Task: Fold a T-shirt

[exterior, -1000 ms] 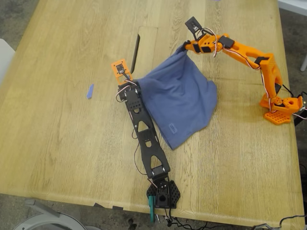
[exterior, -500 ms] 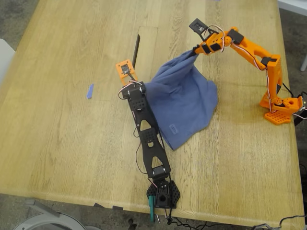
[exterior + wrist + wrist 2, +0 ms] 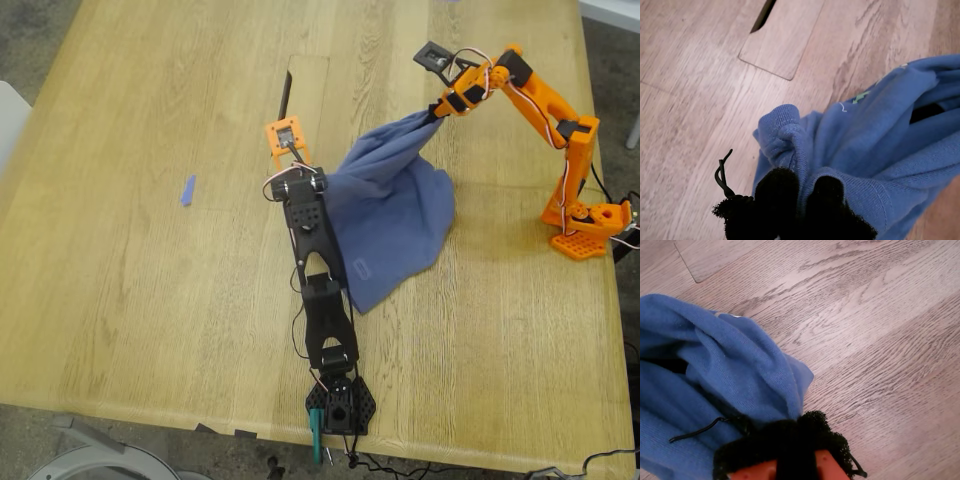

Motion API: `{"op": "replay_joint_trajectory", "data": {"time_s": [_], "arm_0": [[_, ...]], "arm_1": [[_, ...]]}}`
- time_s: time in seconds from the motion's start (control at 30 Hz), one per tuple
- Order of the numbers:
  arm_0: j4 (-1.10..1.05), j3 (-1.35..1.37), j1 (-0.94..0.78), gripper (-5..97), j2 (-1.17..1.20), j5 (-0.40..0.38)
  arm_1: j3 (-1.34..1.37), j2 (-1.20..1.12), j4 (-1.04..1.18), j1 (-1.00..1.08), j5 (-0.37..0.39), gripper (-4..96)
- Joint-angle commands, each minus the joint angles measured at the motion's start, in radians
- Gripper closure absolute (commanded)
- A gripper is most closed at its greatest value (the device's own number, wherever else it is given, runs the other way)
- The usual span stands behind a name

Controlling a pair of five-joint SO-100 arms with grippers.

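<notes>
The wooden table (image 3: pixel 140 290) carried the T-shirt (image 3: pixel 395 230) a little toward the exterior view's right of centre, its lower bulk resting on the boards while two corners were held up off them. Over the last second both arms had risen and drawn toward the exterior view's right, so the cloth that had been spread wide between them was now bunched narrower, its lower part still lying on the table. My first gripper (image 3: pixel 322 183), on the black arm, was clamped tight on a ribbed hem edge; the first wrist view showed the dark pads (image 3: pixel 777 192) pinching folded fabric with the green print just visible beyond. My second gripper (image 3: pixel 438 113), on the orange arm, was likewise closed on the opposite corner, cloth gathered between its padded tips. I judged this a lift ahead of carrying the held edge over for a fold. A small blue scrap (image 3: pixel 187 190) lay well apart.
</notes>
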Motion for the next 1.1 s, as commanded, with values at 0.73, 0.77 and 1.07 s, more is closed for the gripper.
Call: {"op": "replay_joint_trajectory", "data": {"time_s": [0.73,0.77,1.07], "arm_0": [[-0.060,0.854,0.295,92,0.699,-0.023],[-0.072,0.908,0.305,92,0.724,-0.026],[-0.233,1.259,0.434,87,0.856,-0.051]], "arm_1": [[0.946,0.637,-0.410,-0.112,0.009,91.2],[0.974,0.649,-0.433,-0.114,0.009,91.2],[1.278,0.801,-0.603,-0.160,0.015,91.2]]}}
